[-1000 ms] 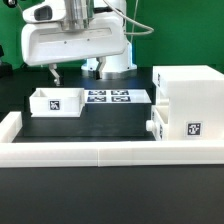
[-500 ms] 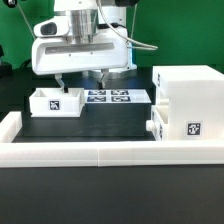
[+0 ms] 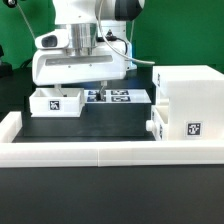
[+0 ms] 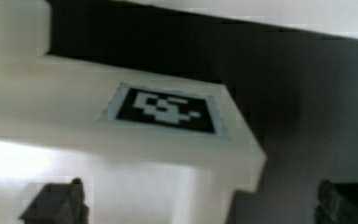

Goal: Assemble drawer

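Jaws released: in the wrist view both dark fingertips (image 4: pixel 51 205) stand spread wide w/ nothing clamped, only blurred white plastic and a black-and-white tag (image 4: pixel 167 108) showing between them. Gripper (image 3: pixel 80 89) hangs low over the loose tray (image 3: pixel 55 102), fingers pointing down; one finger sits about at the tray's far wall, the other out over the marker board (image 3: pixel 117 97), so the span looks offset toward the tray's right side, not centred. Can't tell if either finger touches the tray yet. Judgement: the wide opening is there to straddle a tray wall before a pinch, and a thin upright wall is prob. the easiest hold on an open-top box. That tray lies on the black mat at the exterior view's left, far side, open top up, tagged face toward the near side, well apart from the rest of the drawer. The housing (image 3: pixel 190 90) stands upright at the exterior view's right, also tagged. A second tray (image 3: pixel 157 122) pokes out of its lower left side, and what looks like its small knob (image 3: pixel 149 128) points left. So approx. one tray is seated and one is to go; the open side faces the loose tray, which should let it slide across in a fairly straight line. The border wall (image 3: pixel 100 150) runs along the near edge and up the left side, hemming the parts in. Risk, as I judge it: an off-centre pinch could tip or twist the light tray on lift.
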You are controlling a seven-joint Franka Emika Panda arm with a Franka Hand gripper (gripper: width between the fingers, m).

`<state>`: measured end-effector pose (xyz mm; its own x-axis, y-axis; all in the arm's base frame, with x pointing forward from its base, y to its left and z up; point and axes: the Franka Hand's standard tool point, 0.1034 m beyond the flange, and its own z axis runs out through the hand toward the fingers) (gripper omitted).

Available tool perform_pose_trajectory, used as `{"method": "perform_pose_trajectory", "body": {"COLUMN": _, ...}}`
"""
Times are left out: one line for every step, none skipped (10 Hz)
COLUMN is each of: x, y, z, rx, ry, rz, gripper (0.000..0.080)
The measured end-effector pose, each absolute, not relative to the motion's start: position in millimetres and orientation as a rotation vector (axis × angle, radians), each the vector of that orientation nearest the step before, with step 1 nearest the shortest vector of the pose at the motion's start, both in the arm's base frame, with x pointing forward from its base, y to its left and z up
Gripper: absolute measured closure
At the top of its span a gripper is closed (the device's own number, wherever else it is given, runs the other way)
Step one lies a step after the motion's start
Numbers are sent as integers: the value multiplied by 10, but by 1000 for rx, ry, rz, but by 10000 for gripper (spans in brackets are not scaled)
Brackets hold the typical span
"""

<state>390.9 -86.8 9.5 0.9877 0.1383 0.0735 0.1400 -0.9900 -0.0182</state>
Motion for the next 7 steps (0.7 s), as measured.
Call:
{"method": "perform_pose_trajectory", "body": {"x": 3907, "y": -881, "z": 69, "rx": -3109, "ry": -221, "rz": -113, "gripper": 151}}
{"method": "perform_pose_trajectory", "body": {"x": 3895, "y": -926, "z": 53, "rx": -3111, "ry": -225, "rz": -118, "gripper": 151}}
{"method": "perform_pose_trajectory", "body": {"x": 3876, "y": -956, "z": 47, "rx": -3112, "ry": -230, "rz": -119, "gripper": 151}}
{"method": "perform_pose_trajectory", "body": {"x": 3875, "y": -962, "z": 51, "rx": -3117, "ry": -224, "rz": -133, "gripper": 151}}
{"method": "perform_pose_trajectory", "body": {"x": 3874, "y": -947, "z": 57, "rx": -3125, "ry": -217, "rz": -165, "gripper": 151}}
{"method": "perform_pose_trajectory", "body": {"x": 3872, "y": -950, "z": 55, "rx": -3124, "ry": -224, "rz": -161, "gripper": 259}}
{"method": "perform_pose_trajectory", "body": {"x": 3877, "y": -951, "z": 57, "rx": -3124, "ry": -224, "rz": -163, "gripper": 259}}
